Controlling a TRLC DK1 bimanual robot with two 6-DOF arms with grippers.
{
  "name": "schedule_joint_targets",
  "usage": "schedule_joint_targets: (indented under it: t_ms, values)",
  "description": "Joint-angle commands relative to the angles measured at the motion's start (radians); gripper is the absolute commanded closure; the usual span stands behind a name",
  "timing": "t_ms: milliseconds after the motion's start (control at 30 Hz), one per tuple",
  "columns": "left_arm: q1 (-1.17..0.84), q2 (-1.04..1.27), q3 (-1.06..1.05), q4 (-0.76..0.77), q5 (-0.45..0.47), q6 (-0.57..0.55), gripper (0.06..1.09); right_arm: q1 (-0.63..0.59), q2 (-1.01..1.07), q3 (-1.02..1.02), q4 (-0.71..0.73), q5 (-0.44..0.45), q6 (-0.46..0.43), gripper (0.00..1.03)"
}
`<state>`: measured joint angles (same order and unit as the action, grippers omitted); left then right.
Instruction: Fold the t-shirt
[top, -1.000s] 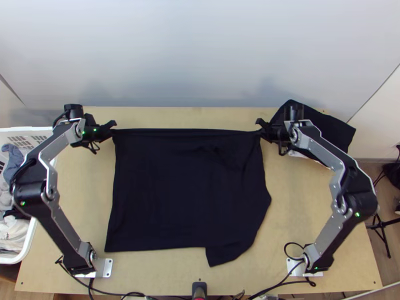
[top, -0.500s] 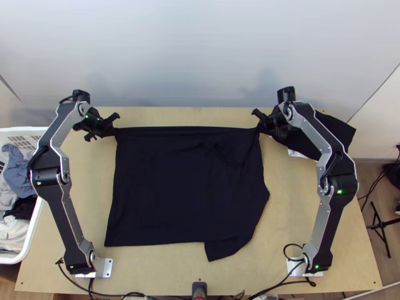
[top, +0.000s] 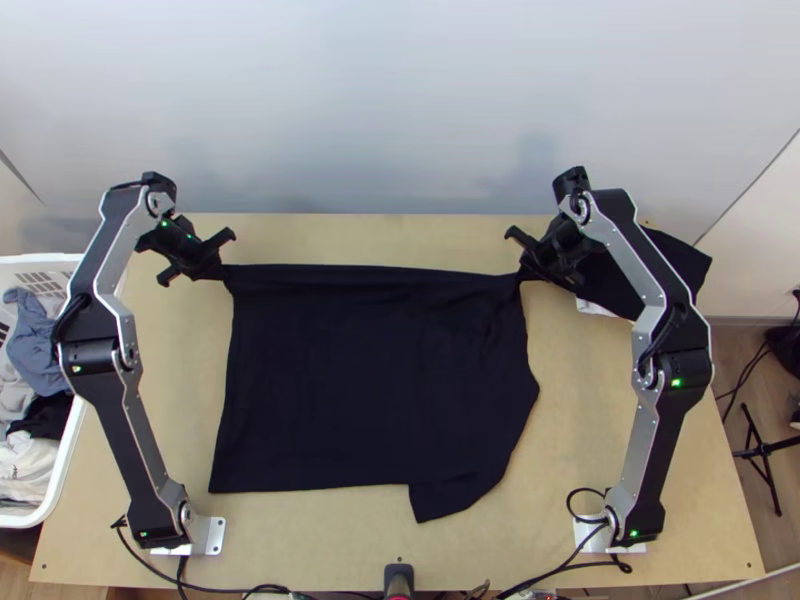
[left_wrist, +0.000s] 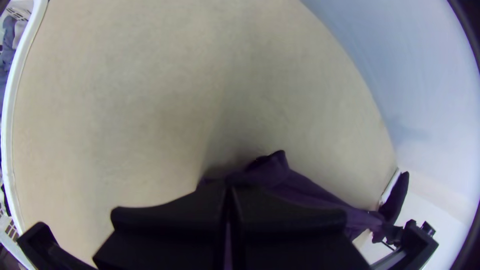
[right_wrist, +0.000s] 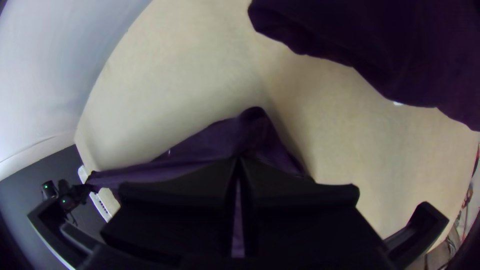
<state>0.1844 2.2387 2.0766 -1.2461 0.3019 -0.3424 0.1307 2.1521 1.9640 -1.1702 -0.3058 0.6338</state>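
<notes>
In the top view, the left gripper (top: 221, 271) and the right gripper (top: 522, 274) are each closed on one end of the far edge of the t-shirt (top: 370, 390). Neither arm is nearer; each has its own corner. The longer direction of the shirt goes across, from one pair of fingers to the other. Its body lies from the fingers towards the arms' bases, spread quite flat on the tabletop (top: 165, 390), and a sleeve-like flap sticks out at the near edge, on the right gripper's side. It looks almost black, with small creases below the held edge. So I think the next move must carry this edge back over the body, both hands evenly.

In the left wrist view, the fingers are pressed together on bunched cloth; a small peak stands past their tips, and a narrow band runs to the other gripper.

In the right wrist view, the fingers also pinch a gathered corner, and the cloth slopes away from them. Another dark cloth (right_wrist: 380, 45) lies apart, on their outer side.
</notes>
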Motion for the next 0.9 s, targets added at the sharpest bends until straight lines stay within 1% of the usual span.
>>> schedule_joint_targets:
  t_ms: [0, 433, 667, 867]
  values:
    - [0.003, -0.077, -0.081, -0.042, 0.0, 0.045, 1.05, -0.002, -0.026, -0.033, -0.091, 0.002, -0.016, 1.0]
    - [-0.017, -0.248, -0.4, 0.01, 0.003, 0.089, 1.05, 0.021, -0.126, -0.185, -0.089, 0.022, -0.014, 1.0]
    - [-0.039, -0.307, -0.569, 0.083, 0.002, 0.097, 1.05, 0.064, -0.181, -0.324, -0.025, 0.03, -0.006, 1.0]
    - [-0.028, -0.321, -0.628, 0.123, 0.0, 0.103, 1.05, 0.087, -0.212, -0.425, 0.02, 0.03, 0.0, 1.0]
